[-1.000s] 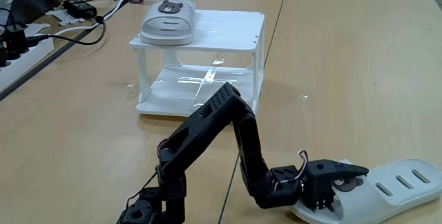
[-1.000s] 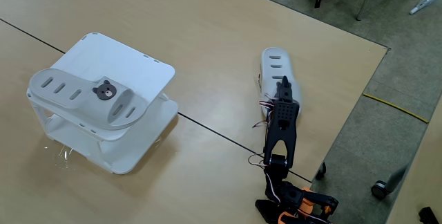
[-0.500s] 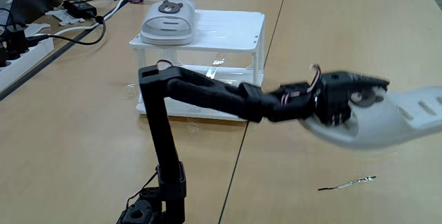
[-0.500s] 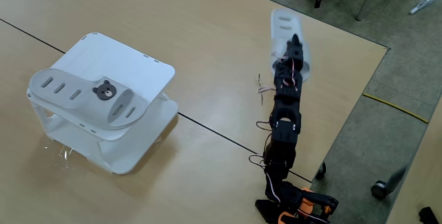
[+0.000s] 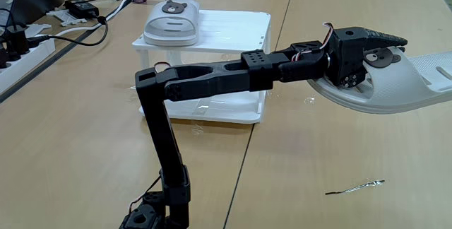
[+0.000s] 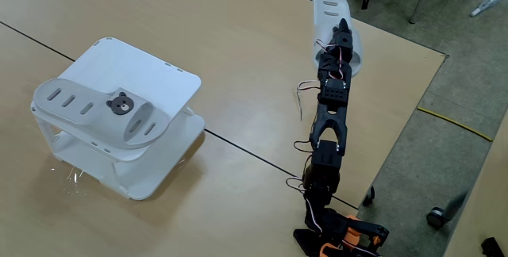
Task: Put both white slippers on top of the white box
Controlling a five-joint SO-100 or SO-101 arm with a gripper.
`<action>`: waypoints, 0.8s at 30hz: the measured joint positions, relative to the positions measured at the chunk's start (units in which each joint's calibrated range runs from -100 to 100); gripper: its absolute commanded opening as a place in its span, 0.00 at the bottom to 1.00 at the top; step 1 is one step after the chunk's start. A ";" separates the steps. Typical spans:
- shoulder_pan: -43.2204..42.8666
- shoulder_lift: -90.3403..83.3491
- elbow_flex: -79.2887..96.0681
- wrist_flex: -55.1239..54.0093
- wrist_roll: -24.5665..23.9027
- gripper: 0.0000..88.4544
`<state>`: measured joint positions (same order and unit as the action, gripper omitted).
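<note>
The gripper point(image 5: 381, 49) is clamped on one white slipper point(image 5: 406, 87), holding it in the air above the wooden table point(image 5: 339, 151), well to the right of the white box point(image 5: 233, 27) in a fixed view. The other slipper point(image 6: 103, 114), slotted and bearing a bear face, lies on the box's flat top point(image 6: 151, 70). A thin wire point(image 5: 355, 186) lies on the table below.

This looks like an office or meeting room. Large pale wooden tables point(image 5: 339, 151) stand pushed edge to edge. At the far left in a fixed view lie a white power strip point(image 5: 18, 58), black cables point(image 5: 78, 37) and a power brick point(image 5: 82, 8). The other fixed view shows grey carpet point(image 6: 444, 74) and a chair castor point(image 6: 434, 216) on the right.
</note>
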<state>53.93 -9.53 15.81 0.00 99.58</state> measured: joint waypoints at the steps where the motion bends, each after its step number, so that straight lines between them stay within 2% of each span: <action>1: 0.00 0.00 0.00 0.00 0.00 0.01; 7: -1.95 0.08 -2.43 0.69 0.00 0.01; 14: -3.52 0.58 -23.81 11.67 0.00 0.01; 18: -3.67 2.56 -32.43 13.48 0.00 0.01; 24: -13.03 3.13 -33.15 13.48 0.00 0.01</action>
<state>40.90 -6.39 -17.34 13.48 99.58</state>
